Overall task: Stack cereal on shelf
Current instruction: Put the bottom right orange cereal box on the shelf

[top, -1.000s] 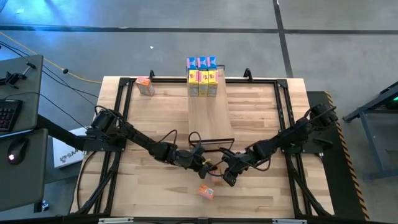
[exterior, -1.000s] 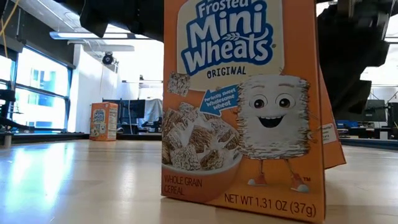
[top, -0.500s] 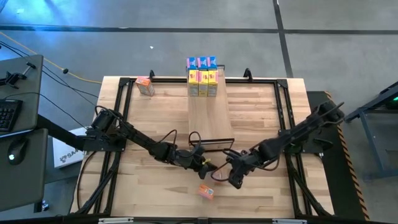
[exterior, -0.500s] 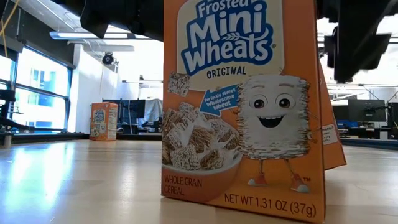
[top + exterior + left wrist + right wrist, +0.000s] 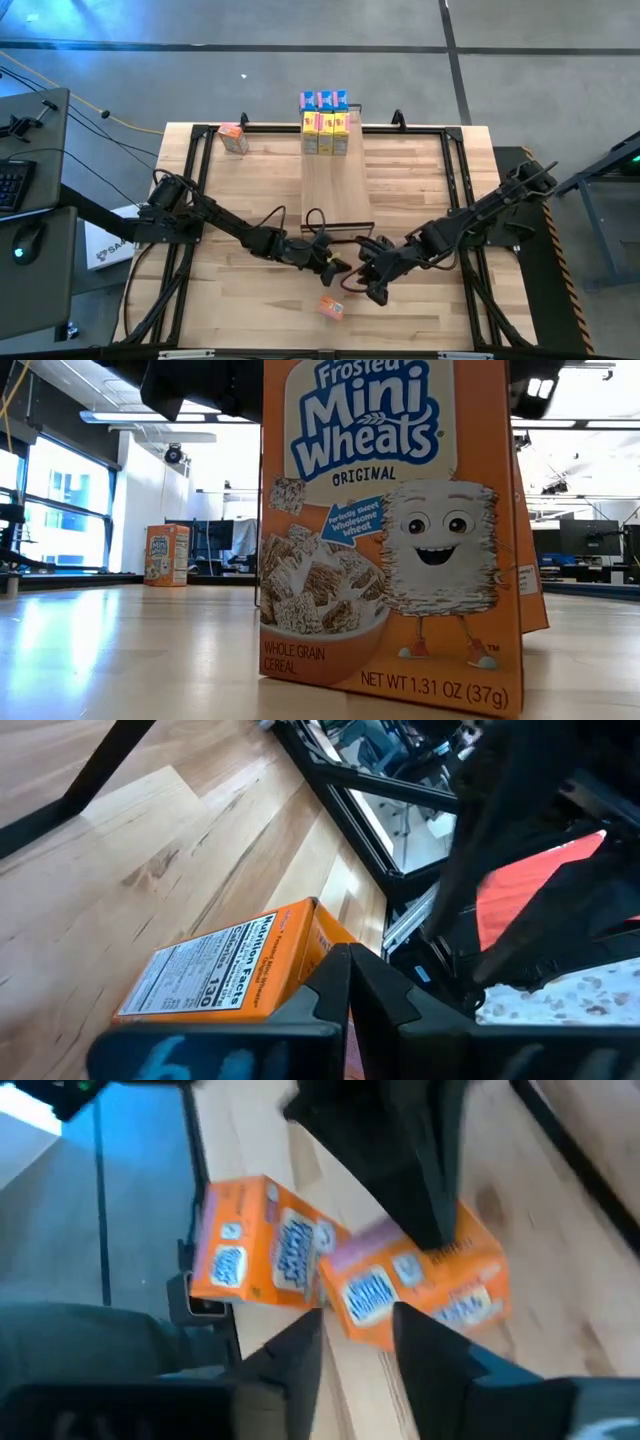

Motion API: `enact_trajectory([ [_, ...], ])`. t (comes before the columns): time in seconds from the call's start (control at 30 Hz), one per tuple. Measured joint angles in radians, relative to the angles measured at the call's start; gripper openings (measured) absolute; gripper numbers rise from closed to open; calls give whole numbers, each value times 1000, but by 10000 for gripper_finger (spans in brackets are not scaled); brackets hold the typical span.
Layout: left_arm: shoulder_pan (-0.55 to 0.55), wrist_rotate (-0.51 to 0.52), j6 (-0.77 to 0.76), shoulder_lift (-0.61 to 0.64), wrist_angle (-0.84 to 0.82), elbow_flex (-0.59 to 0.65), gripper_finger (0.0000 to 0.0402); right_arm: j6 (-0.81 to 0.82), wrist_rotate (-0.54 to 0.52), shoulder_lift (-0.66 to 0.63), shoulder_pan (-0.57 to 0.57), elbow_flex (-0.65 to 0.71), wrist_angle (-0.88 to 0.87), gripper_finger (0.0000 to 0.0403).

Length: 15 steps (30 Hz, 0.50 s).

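Orange cereal boxes were scattered: one [image 5: 233,137] at the desk's [image 5: 250,200] far-left corner, one [image 5: 331,307] near the front edge. The left hand [image 5: 333,266] was shut and empty. The right hand [image 5: 366,283] hovered beside, fingers apart. Blue and yellow boxes [image 5: 325,122] stood on the shelf's [image 5: 335,190] far end.

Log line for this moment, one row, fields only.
left pincer: near front of shelf | right pincer: beside it | loose orange box: table front | stacked: six boxes

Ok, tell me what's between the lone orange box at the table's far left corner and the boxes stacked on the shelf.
Nothing: the high view shows only bare table between the orange box and the stacked boxes on the shelf.
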<state>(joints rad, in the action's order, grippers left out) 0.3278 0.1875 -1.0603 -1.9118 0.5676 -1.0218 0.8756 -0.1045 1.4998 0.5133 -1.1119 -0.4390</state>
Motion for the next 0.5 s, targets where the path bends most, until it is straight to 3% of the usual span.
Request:
enact_trajectory([
  [0.23,0,-3,0,0,1,0,0,-146,-44,5,-19,-1,14,8],
  [0.5,-1,-1,0,0,7,-2,0,-226,34,75,-30,-1,66,13],
])
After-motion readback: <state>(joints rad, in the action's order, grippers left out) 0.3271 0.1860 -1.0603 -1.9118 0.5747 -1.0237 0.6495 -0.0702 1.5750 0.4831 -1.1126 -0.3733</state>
